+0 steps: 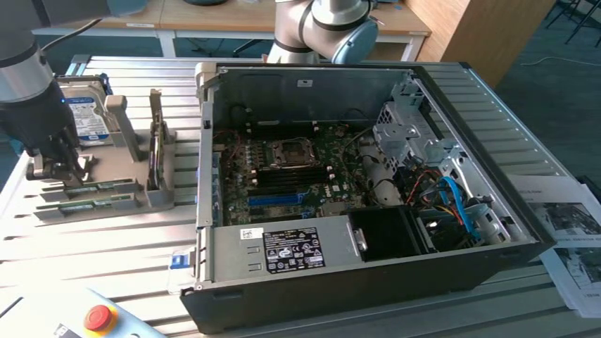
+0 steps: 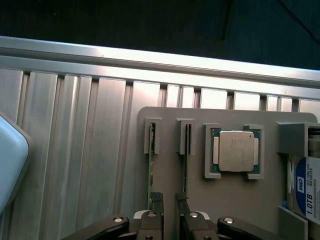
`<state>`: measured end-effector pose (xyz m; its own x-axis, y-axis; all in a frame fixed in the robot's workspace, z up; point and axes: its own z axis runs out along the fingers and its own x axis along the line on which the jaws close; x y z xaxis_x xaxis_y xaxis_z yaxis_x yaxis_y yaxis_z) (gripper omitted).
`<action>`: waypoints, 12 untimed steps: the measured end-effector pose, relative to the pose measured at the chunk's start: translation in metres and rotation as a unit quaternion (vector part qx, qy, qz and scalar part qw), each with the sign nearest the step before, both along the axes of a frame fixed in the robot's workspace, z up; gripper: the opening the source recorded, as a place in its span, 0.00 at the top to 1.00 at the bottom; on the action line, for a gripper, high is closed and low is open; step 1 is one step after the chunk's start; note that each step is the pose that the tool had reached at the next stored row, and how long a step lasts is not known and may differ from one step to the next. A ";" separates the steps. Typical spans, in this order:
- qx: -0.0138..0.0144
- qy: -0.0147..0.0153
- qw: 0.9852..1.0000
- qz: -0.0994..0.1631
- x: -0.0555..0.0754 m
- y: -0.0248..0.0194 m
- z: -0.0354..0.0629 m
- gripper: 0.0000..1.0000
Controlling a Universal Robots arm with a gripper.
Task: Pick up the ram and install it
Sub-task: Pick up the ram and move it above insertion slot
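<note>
Ribbed aluminium table (image 1: 112,253), with an open computer case (image 1: 376,282) on it. Gripper (image 2: 169,197) low over grey holder (image 2: 235,195), fingers apart, nothing held. Ram (image 2: 150,165) stands on edge in a holder slot, second stick (image 2: 186,160) alongside. Fingertips sit close to both sticks; contact not discernible.

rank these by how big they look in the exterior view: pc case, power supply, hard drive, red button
1. pc case, by far the largest
2. power supply
3. hard drive, partly hidden, so it may look smaller than it is
4. red button, smallest even though it sits close to the camera
</note>
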<state>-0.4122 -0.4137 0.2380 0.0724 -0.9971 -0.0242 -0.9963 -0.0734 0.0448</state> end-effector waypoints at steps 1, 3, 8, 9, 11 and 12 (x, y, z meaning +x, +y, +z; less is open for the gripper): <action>0.000 0.000 1.000 0.000 0.000 0.0000 0.0000 0.76; 0.000 0.000 1.000 0.001 0.000 0.0000 0.0000 0.76; 0.000 -0.001 1.000 0.004 0.000 0.0001 -0.0001 0.76; 0.000 0.000 1.000 0.004 -0.001 -0.0001 -0.0001 0.76; 0.000 0.000 1.000 0.004 -0.001 -0.0015 -0.0002 0.76; 0.000 -0.001 1.000 0.004 0.000 -0.0028 -0.0002 0.76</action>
